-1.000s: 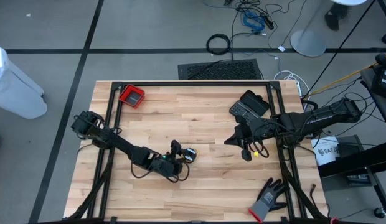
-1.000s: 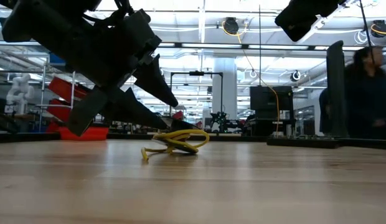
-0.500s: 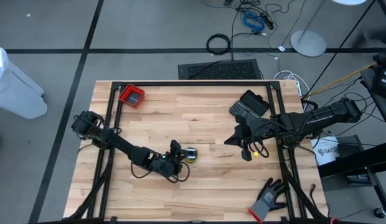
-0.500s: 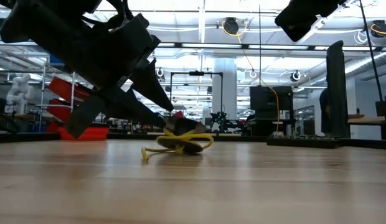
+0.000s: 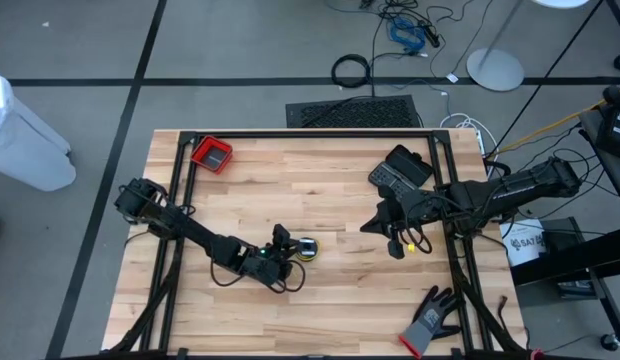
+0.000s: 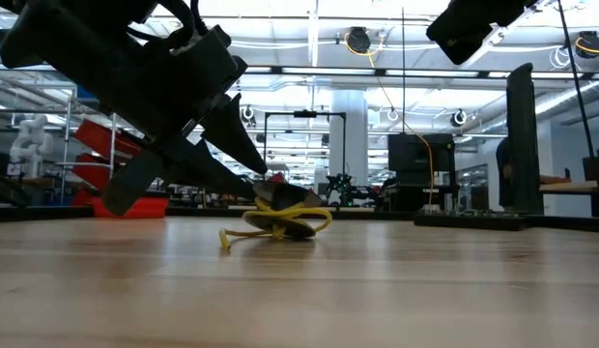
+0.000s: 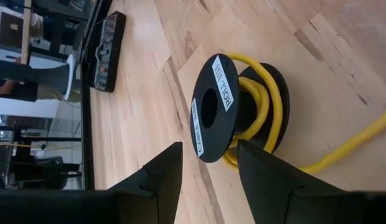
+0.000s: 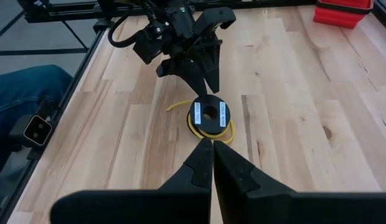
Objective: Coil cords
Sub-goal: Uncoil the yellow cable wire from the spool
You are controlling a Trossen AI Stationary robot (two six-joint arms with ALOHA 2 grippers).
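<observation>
Left gripper (image 5: 290, 250) low over the wooden surface (image 5: 320, 190), near centre, slightly toward 7 o'clock in the high view. Its fingers (image 7: 162, 177) stand partly apart, tips flanking a small black spool (image 7: 221, 115) wound with yellow cord (image 7: 274, 112); whether the tips press the spool's flange or only sit beside it cannot be told. In the left wrist view the labelled flange faces the camera and sits between the two finger ends. Low view: the spool and cord (image 6: 285, 217) rest on the surface at the gripper's tip, spool tilted, a loose yellow tail (image 6: 230, 237) trailing onto the wood. High view: the spool (image 5: 306, 247) lies at 3 o'clock of the left gripper, touching or just beside it. Right gripper (image 5: 395, 243) hangs above the surface well apart from the spool, at its 3 o'clock, fingers (image 8: 202, 165) pressed together, nothing between them. Red tray (image 5: 212, 154) near the 11 o'clock corner; grey-black glove (image 5: 430, 318) toward 5 o'clock.
</observation>
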